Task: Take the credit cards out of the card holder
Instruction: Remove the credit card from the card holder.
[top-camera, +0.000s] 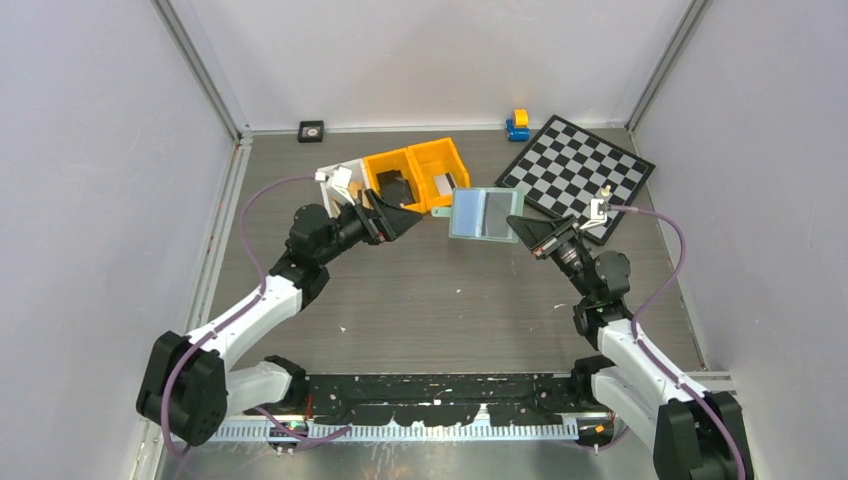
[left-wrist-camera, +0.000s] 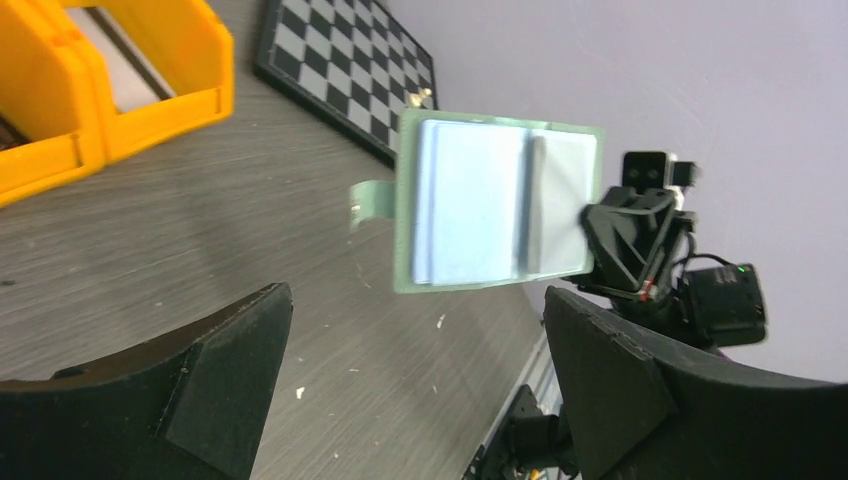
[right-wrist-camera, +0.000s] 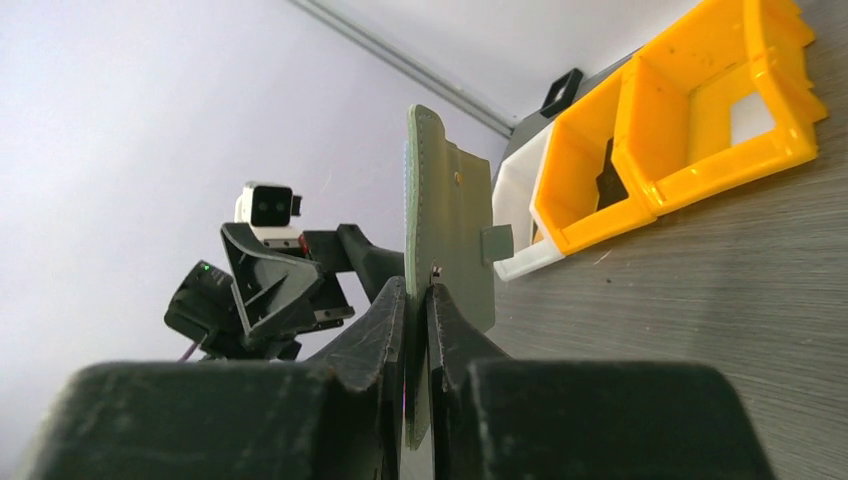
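the card holder (top-camera: 484, 214) (left-wrist-camera: 497, 205) (right-wrist-camera: 445, 230) hangs in the air off the table (top-camera: 430, 300), just left of the checkerboard's (top-camera: 578, 175) near-left side. it is folded open, and its glossy light-blue sleeves (left-wrist-camera: 470, 200) face up in the top view and toward the left wrist camera. pale flat shapes show through both sleeves; whether these are cards cannot be told. a small green strap (top-camera: 441, 211) (left-wrist-camera: 372, 200) sticks out of the side turned away from the checkerboard.

the right gripper (top-camera: 522, 228) (right-wrist-camera: 417, 295) pinches the holder's edge on the checkerboard side. its fingers (right-wrist-camera: 370, 330) are pressed nearly together, with the thin green cover between them. in the right wrist view the holder stands edge-on and upright above the jaws.

the left gripper (top-camera: 415, 222) (left-wrist-camera: 415, 310) is spread wide and holds nothing. it points at the holder from the side away from the checkerboard, near the strap but apart from it. its two dark fingers (left-wrist-camera: 230, 350) frame the holder in the left wrist view.

farther left of the checkerboard, two orange bins (top-camera: 415, 172) sit side by side. a white bin (top-camera: 335, 180) touches them on the side away from the board. the nearer orange bin holds a pale flat item (top-camera: 446, 182) and the other a dark one (top-camera: 393, 185).

a small blue and yellow toy (top-camera: 517, 124) stands just beyond the checkerboard's far-left corner, by the back wall. a small black square (top-camera: 311, 130) lies well left of the board along that wall.
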